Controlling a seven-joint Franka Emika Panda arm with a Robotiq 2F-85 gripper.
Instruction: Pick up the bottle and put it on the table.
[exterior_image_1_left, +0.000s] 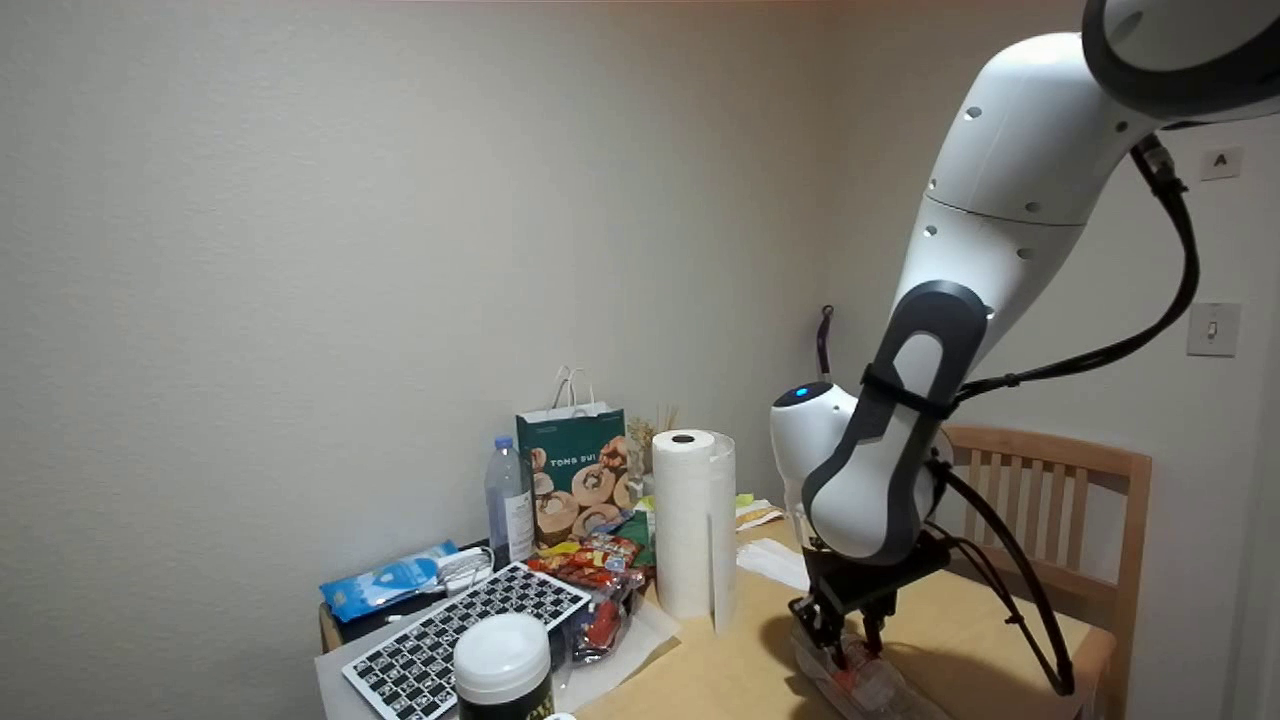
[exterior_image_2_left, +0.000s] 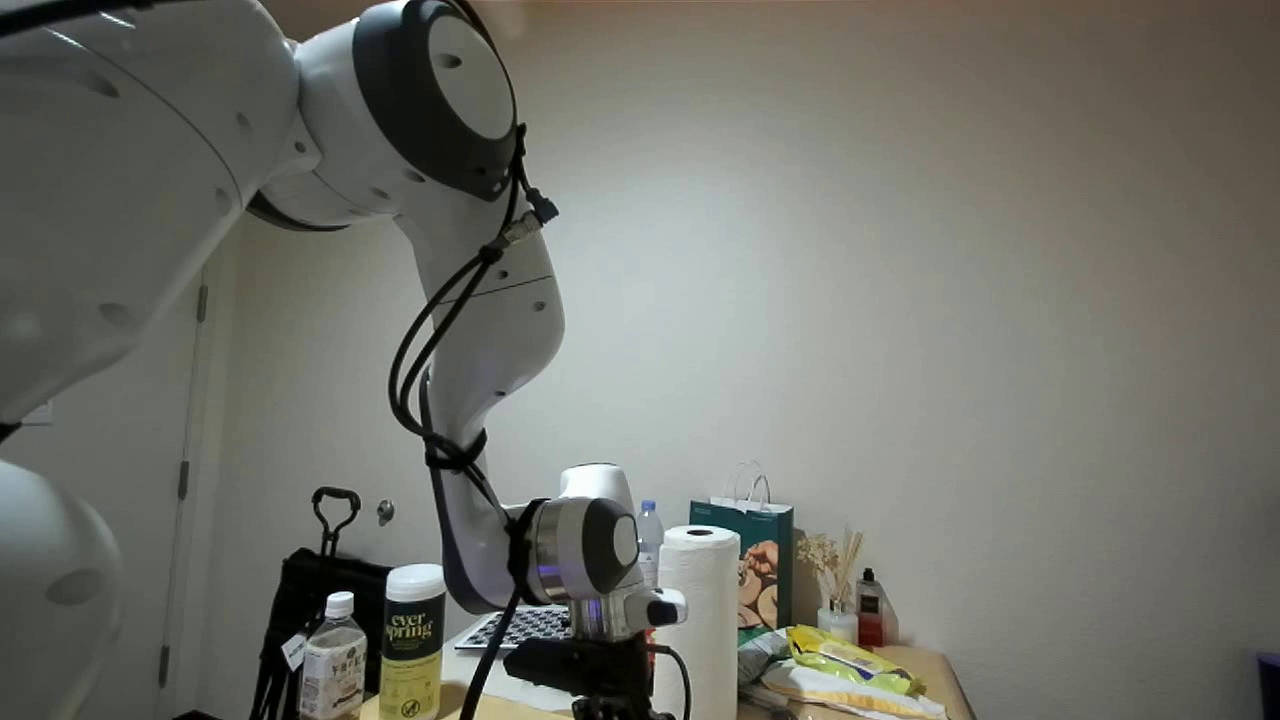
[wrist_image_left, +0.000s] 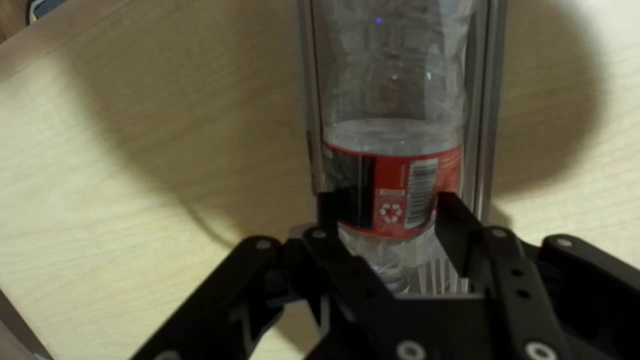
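Observation:
A clear plastic bottle with a red and black label lies in a long clear plastic container in the wrist view. The container stands on the light tan wooden table, and the bottle's red label shows in an exterior view. My gripper is closing on the bottle, with one finger against each side of the label near the neck end. The gripper points down into the container. In an exterior view the fingertips, bottle and container are cut off below the frame edge.
A paper towel roll stands beside the gripper. Snack packs, a checkered board, a white-lidded canister, a blue-capped bottle and a green bag stand farther off. A slatted chair adjoins the table.

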